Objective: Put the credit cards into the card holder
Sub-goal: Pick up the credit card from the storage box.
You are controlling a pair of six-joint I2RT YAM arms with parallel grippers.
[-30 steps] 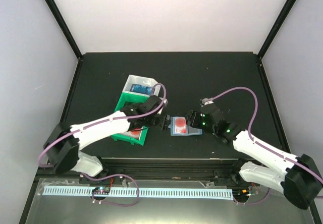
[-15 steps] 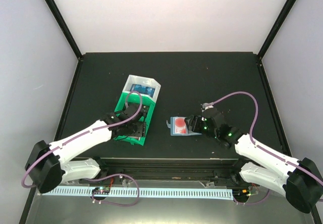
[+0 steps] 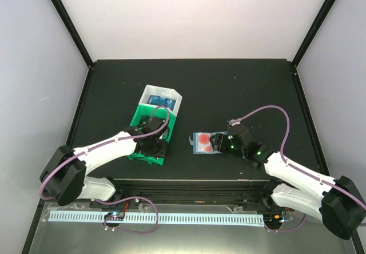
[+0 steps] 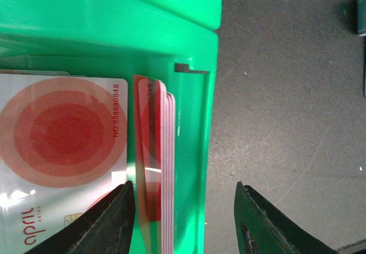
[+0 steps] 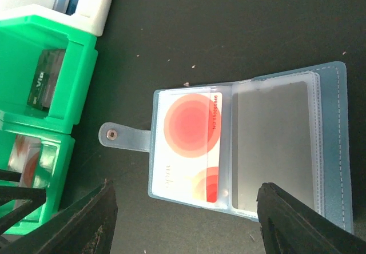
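Swung the left gripper [image 3: 155, 149] away from the card holder [image 3: 204, 143] and back over the green bin [image 3: 139, 118], left of centre in the top view. Now to the credit cards [image 4: 155, 168]: standing on edge in a tight red-and-white stack against the bin's right wall, middle of the left wrist view, with one more card [image 4: 63, 131] lying flat at the left. Already got one red-and-white card [image 5: 187, 129] tucked into the holder's left pocket, centre of the right wrist view. Nothing to see in the right pocket, and the snap tab [image 5: 113, 135] lies flung out to the left. Gripping nothing with the left jaws, partly spread, one finger [image 4: 108, 219] over the flat card, the other [image 4: 260, 219] outside the wall, above the dark table [image 4: 286, 94]. Gaping wide with the right gripper [image 5: 186, 199] over the holder, holding nothing; cannot tell whether touching it. Trouble ahead, probably: close like this and risk pinching the wall and the whole stack together, lifting several cards or dragging the bin. Could also lose a thin, slick card on the way across. Might shove the loose holder too while sliding a card in.
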